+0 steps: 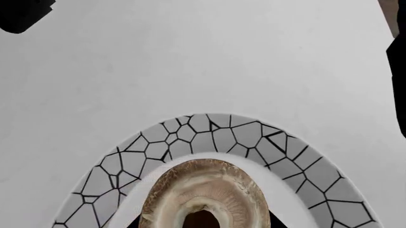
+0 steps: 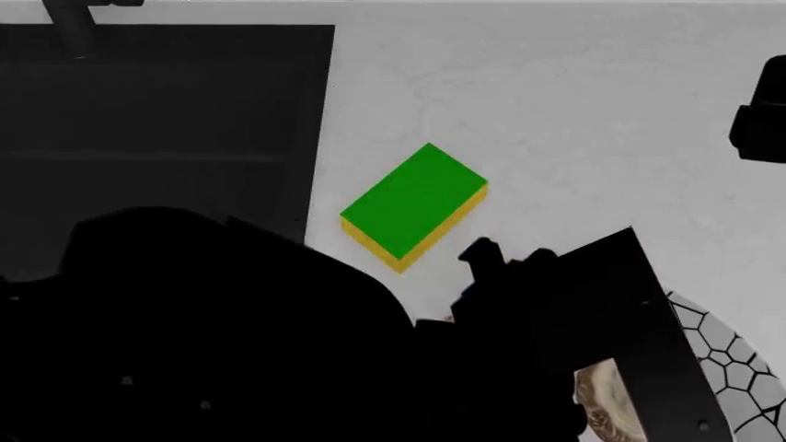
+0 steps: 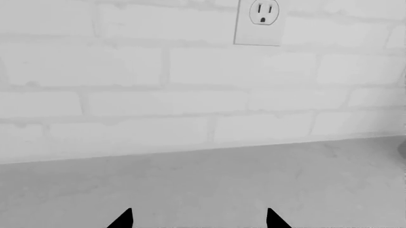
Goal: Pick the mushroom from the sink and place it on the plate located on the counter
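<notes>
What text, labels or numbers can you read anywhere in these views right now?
None. The sponge, plate, mushroom, counter and wall outlet carry no words, brands or numbers; the plate's black lines are only a crackle pattern.

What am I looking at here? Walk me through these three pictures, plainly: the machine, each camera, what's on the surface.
It is a simulated two-armed robot. The head camera looks down over its dark arms at a pale counter, a black sink, and a green-and-yellow sponge. The left wrist camera shows the mushroom close up over the crackle-patterned plate; whether the left hand grips it cannot be seen. The right wrist camera faces a brick wall with an outlet; the right hand is open and empty.
</notes>
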Robot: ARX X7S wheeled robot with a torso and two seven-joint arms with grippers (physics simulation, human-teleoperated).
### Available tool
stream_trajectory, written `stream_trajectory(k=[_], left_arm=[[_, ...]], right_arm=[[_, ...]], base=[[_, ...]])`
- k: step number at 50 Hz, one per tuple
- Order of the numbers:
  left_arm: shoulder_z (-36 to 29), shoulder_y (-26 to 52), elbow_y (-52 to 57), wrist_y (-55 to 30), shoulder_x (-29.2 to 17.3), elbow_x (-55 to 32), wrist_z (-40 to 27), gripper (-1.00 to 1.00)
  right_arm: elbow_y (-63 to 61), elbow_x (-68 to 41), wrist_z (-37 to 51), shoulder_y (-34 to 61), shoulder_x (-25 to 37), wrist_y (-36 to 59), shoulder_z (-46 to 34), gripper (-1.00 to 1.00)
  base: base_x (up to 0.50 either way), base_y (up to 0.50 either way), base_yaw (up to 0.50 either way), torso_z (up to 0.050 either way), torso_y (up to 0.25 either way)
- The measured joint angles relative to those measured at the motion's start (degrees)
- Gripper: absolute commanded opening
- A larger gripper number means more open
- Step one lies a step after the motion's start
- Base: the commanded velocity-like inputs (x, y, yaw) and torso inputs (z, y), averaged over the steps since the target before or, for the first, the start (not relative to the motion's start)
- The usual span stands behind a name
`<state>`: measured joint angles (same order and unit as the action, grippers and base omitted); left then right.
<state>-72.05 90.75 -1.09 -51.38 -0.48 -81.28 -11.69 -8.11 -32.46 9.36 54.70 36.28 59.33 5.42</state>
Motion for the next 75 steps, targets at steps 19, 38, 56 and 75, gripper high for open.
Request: stream_trajectory(k=[19,38,56,75], left_arm=[[-4.4,0.3,-0.4,4.0,0.0,-1.3,0.1,-1.00],[-8.3,0.1,-1.5,7.4,0.1,-1.5,0.9,-1.00],[-11.1,0.0,-2.4,10.0,-0.1,-2.0,1.4,-1.00],[-12.9,-0.5,-2.9,11.2,-0.2,-1.9,1.5,-1.00]], right_arm=[[0.0,-0.2,0.0,-0.2,-0.1,-0.4,0.1,1.00],[0.3,-0.3,-0.1,-1.3,-0.2,-1.4,0.6,1.00],[0.4,-0.6,-0.1,-2.3,-0.2,-2.0,1.2,1.00],[0.2,-0.9,0.0,-2.9,-0.1,-2.3,1.6,1.00]], base=[[0.00,0.00,0.00,0.000,0.000],[0.00,0.00,0.00,0.000,0.000],[0.00,0.00,0.00,0.000,0.000],[0.00,0.00,0.00,0.000,0.001]])
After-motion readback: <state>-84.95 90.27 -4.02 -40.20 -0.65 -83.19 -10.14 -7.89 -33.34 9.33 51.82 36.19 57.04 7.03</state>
